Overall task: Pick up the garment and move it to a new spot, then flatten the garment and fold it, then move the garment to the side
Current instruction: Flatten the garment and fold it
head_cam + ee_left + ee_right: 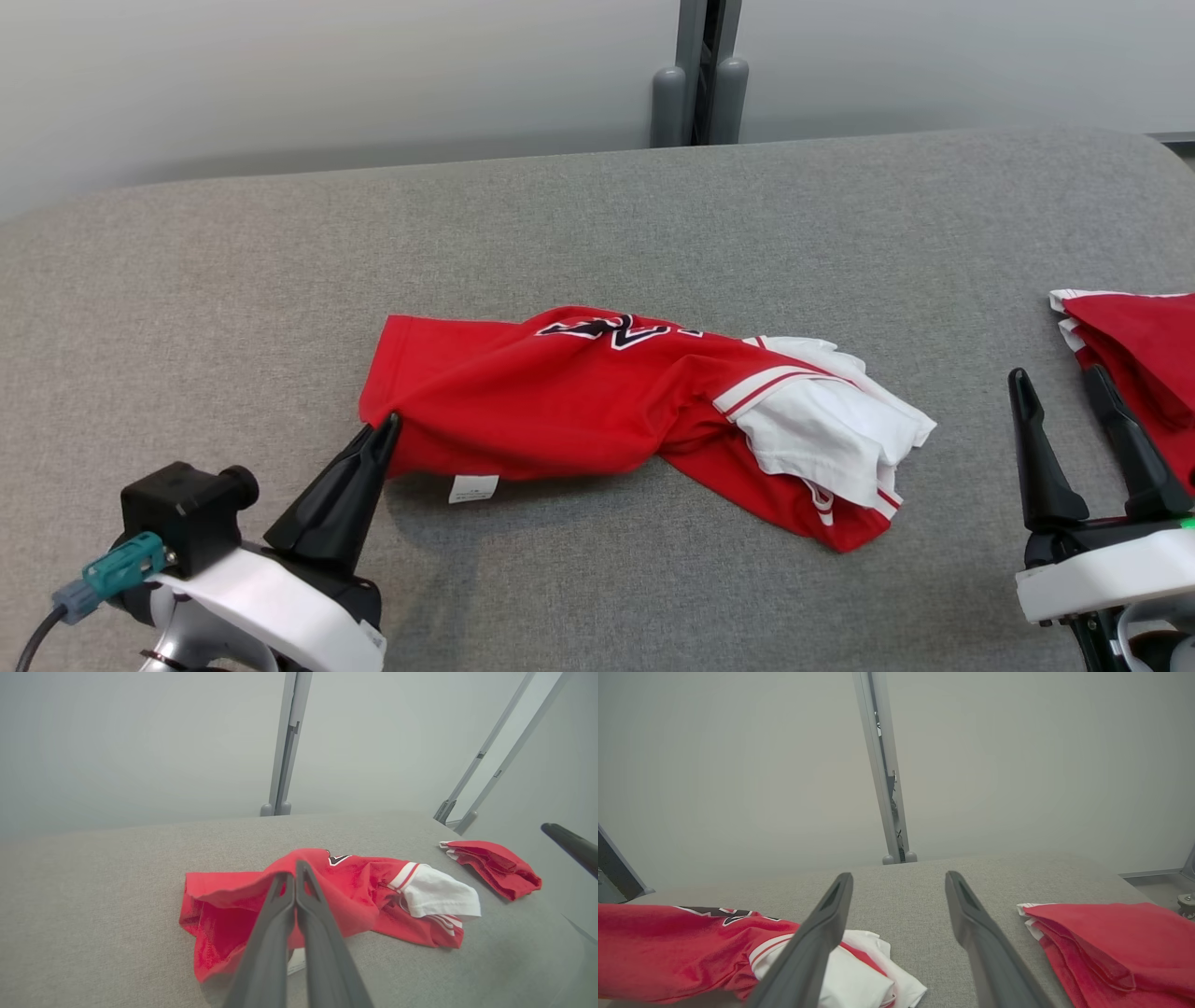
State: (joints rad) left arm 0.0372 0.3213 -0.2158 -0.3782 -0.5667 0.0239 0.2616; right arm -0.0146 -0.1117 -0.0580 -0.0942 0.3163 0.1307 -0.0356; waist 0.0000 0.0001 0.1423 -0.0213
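While a folded red piece (pixel 1139 345) lies at the right edge of the grey padded surface (pixel 597 215), just past the spread, empty right gripper (pixel 1056 373), bare cloth separates it from the crumpled red-and-white garment (pixel 579 411) at mid-surface. The garment's long axis runs left to right, white sleeves rightward, and the left gripper (pixel 387 429) is clamped on its left hem corner, seemingly lifting it slightly. Its black lettering is visible along the upper edge, partly bunched by creases and unreadable.
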